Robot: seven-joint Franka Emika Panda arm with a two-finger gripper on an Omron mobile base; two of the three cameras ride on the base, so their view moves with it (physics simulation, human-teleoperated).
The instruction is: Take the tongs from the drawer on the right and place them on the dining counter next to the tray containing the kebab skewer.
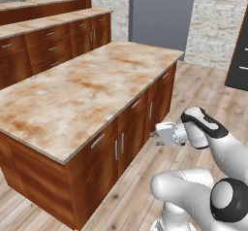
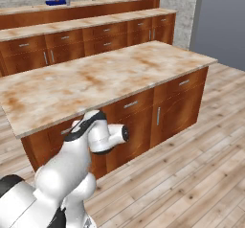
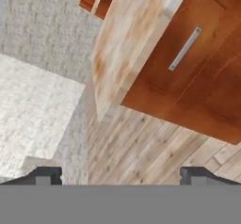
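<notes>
Gripper (image 3: 120, 175) wide apart, empty, facing drawer (image 3: 181, 63); handle (image 3: 185, 48) long axis runs diagonal, lower-left to upper-right, hand view.

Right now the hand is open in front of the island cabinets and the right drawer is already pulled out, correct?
Not quite. The hand is open in front of the island cabinets, but the drawer is shut, flush with its neighbours in the right base view.

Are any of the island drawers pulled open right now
No, in the right base view the island's drawers all sit flush and closed, and the gripper hangs open beside them.
</notes>
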